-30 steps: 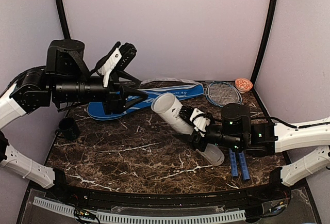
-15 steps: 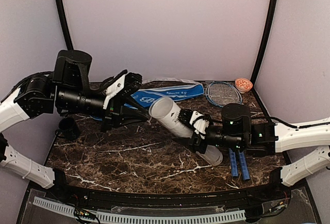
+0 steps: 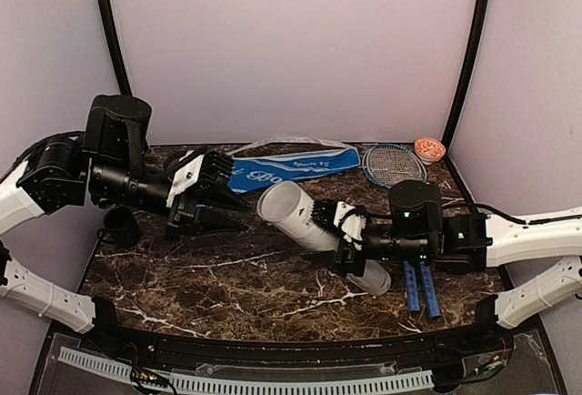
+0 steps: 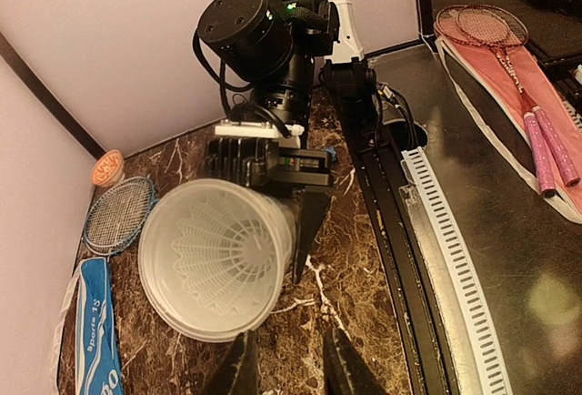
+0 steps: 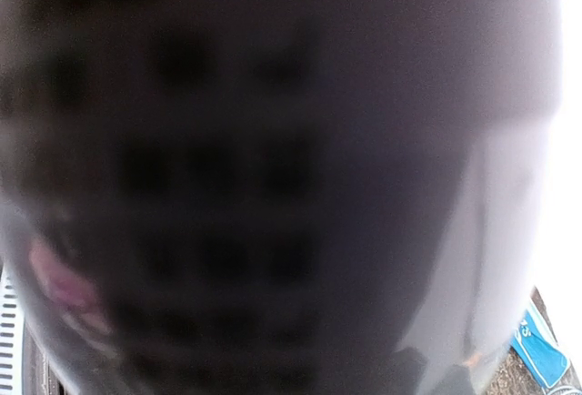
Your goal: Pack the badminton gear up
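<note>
The right gripper (image 3: 348, 228) is clasping the long white tube (image 3: 293, 215) around its middle, holding it tilted over the marble table (image 3: 227, 277) with its open mouth raised toward the left gripper (image 4: 289, 366); a plastic shuttlecock (image 4: 223, 254) is sitting inside the tube; the left gripper's jaws are standing slightly parted, grasping nothing, just before the rim.

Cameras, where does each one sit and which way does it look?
Top: high behind the arms, looking down on the table; both arms show, right claw gripping the tube.
Left wrist: on the left arm, facing the tube's open mouth with a shuttlecock inside; left claw tips peek in below.
Right wrist: pressed against the tube, all blur; only a corner of blue cover.
Shared: top and left wrist both see tube, rackets, orange bowl.
</note>
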Available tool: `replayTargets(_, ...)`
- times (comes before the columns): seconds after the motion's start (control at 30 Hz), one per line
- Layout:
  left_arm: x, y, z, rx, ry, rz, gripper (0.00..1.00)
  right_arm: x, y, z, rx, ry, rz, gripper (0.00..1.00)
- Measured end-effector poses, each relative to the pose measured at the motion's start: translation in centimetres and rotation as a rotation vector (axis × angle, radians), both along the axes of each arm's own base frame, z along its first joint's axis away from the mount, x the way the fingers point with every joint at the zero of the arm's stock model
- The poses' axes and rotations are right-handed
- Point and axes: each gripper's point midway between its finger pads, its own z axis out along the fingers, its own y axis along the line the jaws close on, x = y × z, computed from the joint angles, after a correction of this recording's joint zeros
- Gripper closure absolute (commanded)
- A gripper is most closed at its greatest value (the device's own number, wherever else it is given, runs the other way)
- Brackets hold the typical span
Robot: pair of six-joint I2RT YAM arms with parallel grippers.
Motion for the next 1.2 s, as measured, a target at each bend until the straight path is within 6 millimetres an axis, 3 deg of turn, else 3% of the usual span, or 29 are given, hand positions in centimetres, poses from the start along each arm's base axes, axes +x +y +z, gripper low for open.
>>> replayTargets(0.33,-0.1,-1.1,-1.4,0.040,-0.002,-0.025,0.67,-0.4,0.3,-0.1,-0.010,0.012,0.025,0.47)
replayTargets(0.8,0.1,-2.3,-1.8,0.066,-0.022,-0.026,0.57,-0.3,0.5,-0.3,-0.014,0.016,0.033,0.47)
replayTargets(1.2,0.5,-3.1,-1.4,0.074,-0.042,-0.007,0.55,-0.3,0.6,-0.3,-0.015,0.017,0.033,0.48)
